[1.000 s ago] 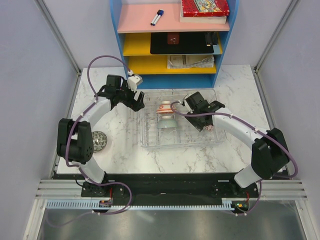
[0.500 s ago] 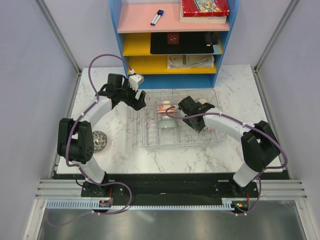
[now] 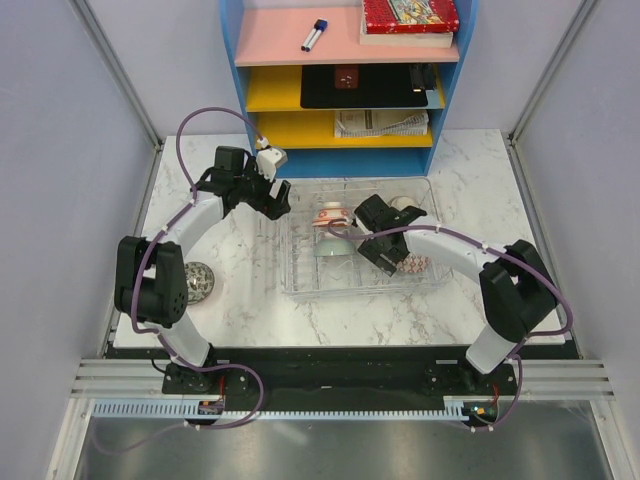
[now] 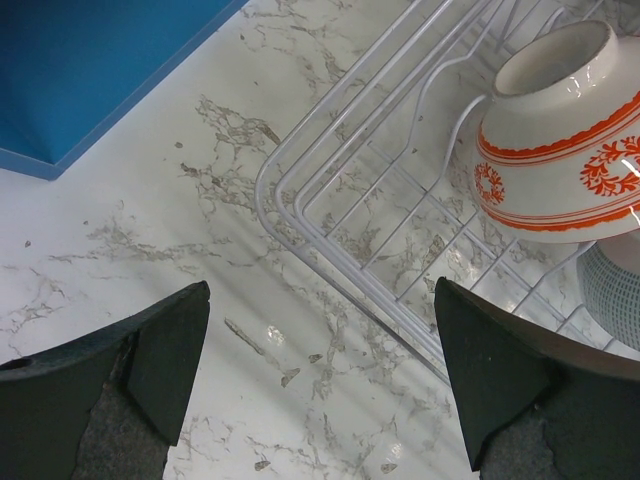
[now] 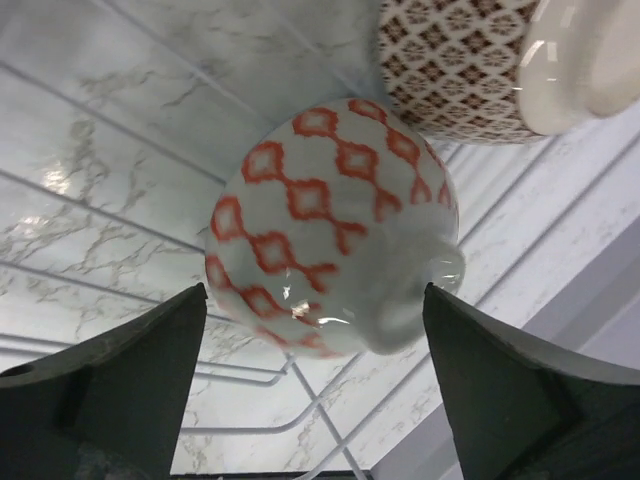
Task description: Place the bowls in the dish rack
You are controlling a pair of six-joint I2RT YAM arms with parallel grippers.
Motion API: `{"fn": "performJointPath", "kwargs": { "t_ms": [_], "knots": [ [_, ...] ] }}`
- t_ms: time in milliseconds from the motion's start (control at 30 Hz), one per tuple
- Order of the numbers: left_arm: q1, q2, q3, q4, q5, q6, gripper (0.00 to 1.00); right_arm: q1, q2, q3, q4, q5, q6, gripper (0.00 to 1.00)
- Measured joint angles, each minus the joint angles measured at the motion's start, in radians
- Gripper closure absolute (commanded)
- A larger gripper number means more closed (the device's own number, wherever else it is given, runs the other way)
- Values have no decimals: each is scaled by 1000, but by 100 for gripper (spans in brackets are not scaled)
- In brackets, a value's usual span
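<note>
1. While I watch from overhead, the marble table (image 3: 480, 170) carries the clear dish rack (image 3: 300, 283) at its middle, near the blue shelf unit (image 3: 270, 95) at the far edge.
2. My left gripper (image 4: 320, 300) hangs over the rack's far-left corner, fingers spread wide and holding nothing.
3. My right gripper (image 5: 312, 300) is released, with an orange-diamond bowl (image 5: 330, 220) lying in the rack between its fingers.
4. A brown-patterned bowl (image 5: 455, 70) sits just beside that one.
5. An orange-banded bowl (image 4: 560, 140) leans in the rack above a grey-green bowl (image 4: 615, 285).
6. One grey patterned bowl (image 3: 198, 282) rests on the table at the left, well apart from the rack.
</note>
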Motion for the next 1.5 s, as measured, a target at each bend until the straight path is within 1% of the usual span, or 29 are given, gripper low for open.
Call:
{"fn": "performJointPath", "kwargs": {
  "t_ms": [100, 400, 633, 800, 967, 1167, 1333, 1500],
  "knots": [
    [0, 0, 0, 0, 0, 0, 0, 9, 8, 0, -20, -64, 5, 2],
    [0, 0, 0, 0, -4, 0, 0, 12, -1, 8, -42, -108, -3, 2],
    [0, 0, 0, 0, -13, 0, 0, 8, -41, 92, -94, -269, -1, 3],
    [0, 24, 3, 0, -34, 0, 0, 0, -47, 71, -106, -328, -1, 2],
    [0, 36, 11, -5, -31, 1, 0, -20, -71, 54, -113, -342, -3, 2],
    [-4, 65, 61, -23, -32, 2, 0, -66, -135, 60, -105, -343, -11, 3],
    [-14, 85, 67, -29, -34, 18, 0, -96, -148, 61, -47, -330, -11, 7],
    [-24, 105, 72, -49, -32, 40, 0, -145, -112, 61, 43, -343, -6, 8]
  ]
}}
